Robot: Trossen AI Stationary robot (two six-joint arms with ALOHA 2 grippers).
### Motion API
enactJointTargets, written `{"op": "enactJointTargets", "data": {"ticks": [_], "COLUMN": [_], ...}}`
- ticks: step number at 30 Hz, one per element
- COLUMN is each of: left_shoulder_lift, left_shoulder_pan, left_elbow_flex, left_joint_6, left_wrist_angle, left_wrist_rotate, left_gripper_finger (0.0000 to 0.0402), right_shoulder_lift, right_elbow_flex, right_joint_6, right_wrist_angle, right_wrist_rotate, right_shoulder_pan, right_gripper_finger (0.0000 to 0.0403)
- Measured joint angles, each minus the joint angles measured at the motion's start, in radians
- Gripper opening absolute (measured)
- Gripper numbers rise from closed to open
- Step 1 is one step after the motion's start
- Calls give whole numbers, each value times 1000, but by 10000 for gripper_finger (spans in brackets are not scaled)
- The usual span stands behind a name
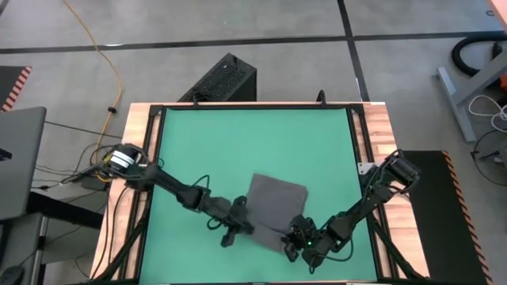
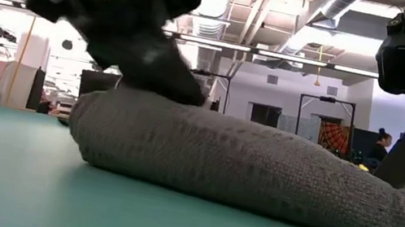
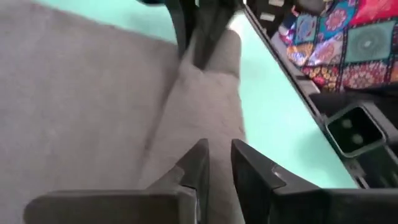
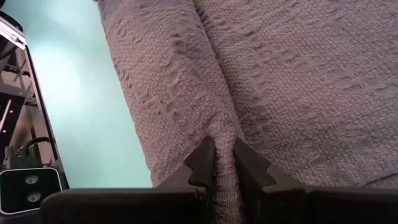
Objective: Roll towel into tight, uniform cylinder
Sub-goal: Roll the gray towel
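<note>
From above: the towel (image 1: pixel 276 204) lies on the green table (image 1: pixel 206 150) slightly toward five o'clock of its middle, flat part reaching toward twelve, rolled edge along its six o'clock side. The roll's long axis runs nine to three. The left gripper (image 1: pixel 234 229) meets the roll's nine o'clock end, the right gripper (image 1: pixel 295 237) its three o'clock end; each arm is nearest its own end.

At table height: the roll shows as a thick grey ridge (image 2: pixel 242 170) lying across the view, a dark arm (image 2: pixel 122 1) pressing down on it from above.

Left wrist: the fingers stand narrow, a fold of cloth (image 3: pixel 205 106) directly ahead of the left gripper (image 3: pixel 219 163); whether cloth is pinched cannot be told.

Right wrist: the right gripper (image 4: pixel 222 160) is closed narrowly on a ridge of towel (image 4: pixel 186 81) running straight ahead. Rolling onward likely means driving both ends toward twelve together.
</note>
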Motion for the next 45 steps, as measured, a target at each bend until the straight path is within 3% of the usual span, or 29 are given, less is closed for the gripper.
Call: {"op": "enactJointTargets", "data": {"ticks": [9, 16, 22, 35, 40, 45], "left_shoulder_lift": [12, 12, 12, 8, -65, -155], "left_shoulder_pan": [99, 149, 178, 184, 184, 184], "left_elbow_flex": [2, 2, 1, 1, 1, 1], "left_joint_6": [3, 11, 10, 0, 63, 107], "left_wrist_angle": [-75, -166, -160, -111, -61, -112], "left_wrist_rotate": [63, 67, 77, 79, 77, 56], "left_gripper_finger": [3, 0, 0, 0, 0, 0], "right_shoulder_lift": [-7, -105, -193, -132, -87, -54], "right_elbow_flex": [-1, -6, -5, -1, 1, 4], "right_joint_6": [-5, -69, -65, -38, -34, -30], "right_wrist_angle": [12, -106, -226, -243, -245, -243], "right_wrist_rotate": [15, 27, 43, 36, 2, -17], "right_shoulder_pan": [-9, -10, -10, -45, -72, -87], "right_gripper_finger": [98, 166, 199, 210, 210, 210]}}
